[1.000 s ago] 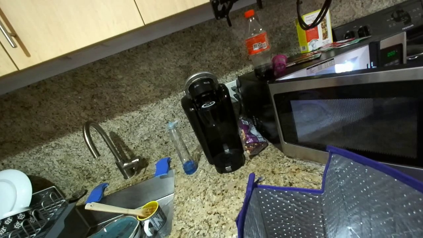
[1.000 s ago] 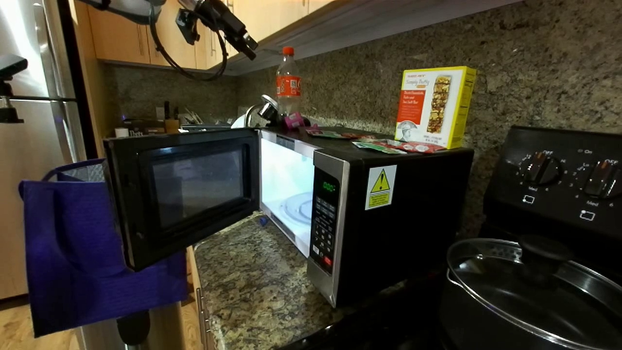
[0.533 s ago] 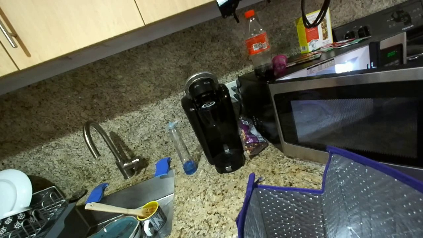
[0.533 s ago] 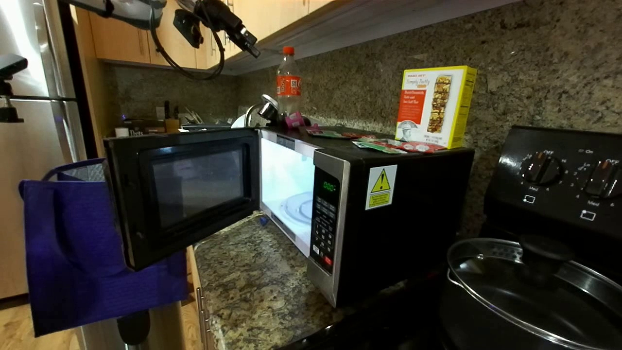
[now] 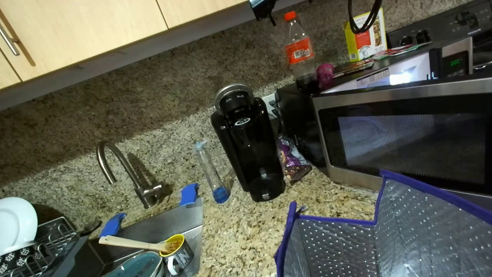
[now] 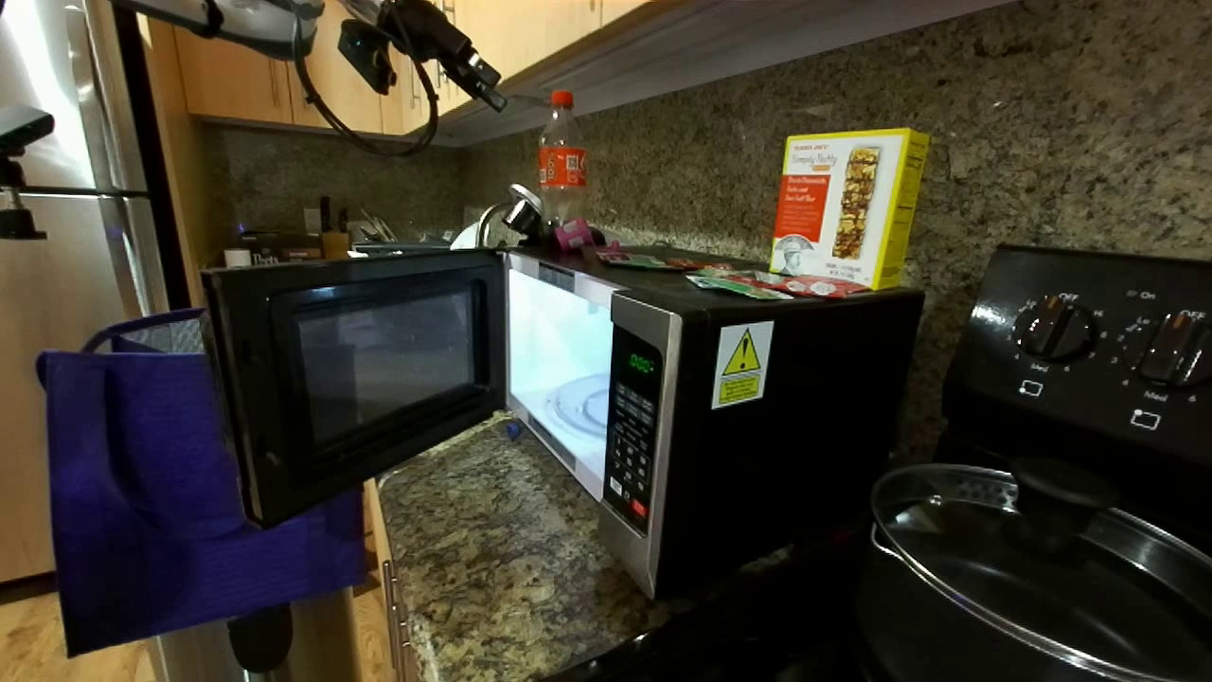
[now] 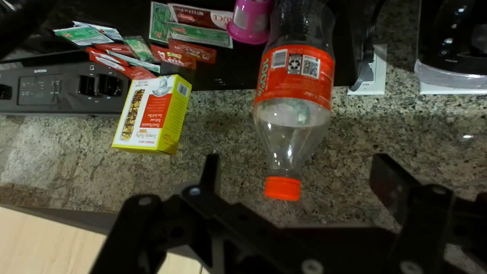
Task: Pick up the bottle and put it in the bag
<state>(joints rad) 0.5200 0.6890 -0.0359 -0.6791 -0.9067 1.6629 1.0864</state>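
The bottle, clear plastic with a red cap and red label, stands upright on the microwave's back corner in both exterior views [image 5: 299, 50] [image 6: 562, 167]. It looks empty. In the wrist view the bottle [image 7: 295, 76] appears cap-down, its cap between the open fingers but touching neither. My gripper [image 7: 296, 163] is open and empty. In an exterior view my gripper [image 6: 488, 85] hangs beside the cap at about its height. The bag, silvery inside with blue-purple trim, gapes open before the microwave door in an exterior view [image 5: 426, 227]; its purple outside also shows [image 6: 180, 455].
The microwave [image 6: 776, 445] has its door [image 6: 379, 369] swung open towards the bag. A pink cup [image 5: 325, 73] stands right beside the bottle. A yellow box [image 6: 843, 208] and sauce packets [image 6: 739, 282] lie on the microwave's top. A coffee maker [image 5: 248, 146] and cabinets [image 5: 84, 34] are close by.
The arm has shifted slightly, with the gripper a little higher and nearer the bottle than one second ago. It barely moves over the last half second. The bottle and bag have not moved.
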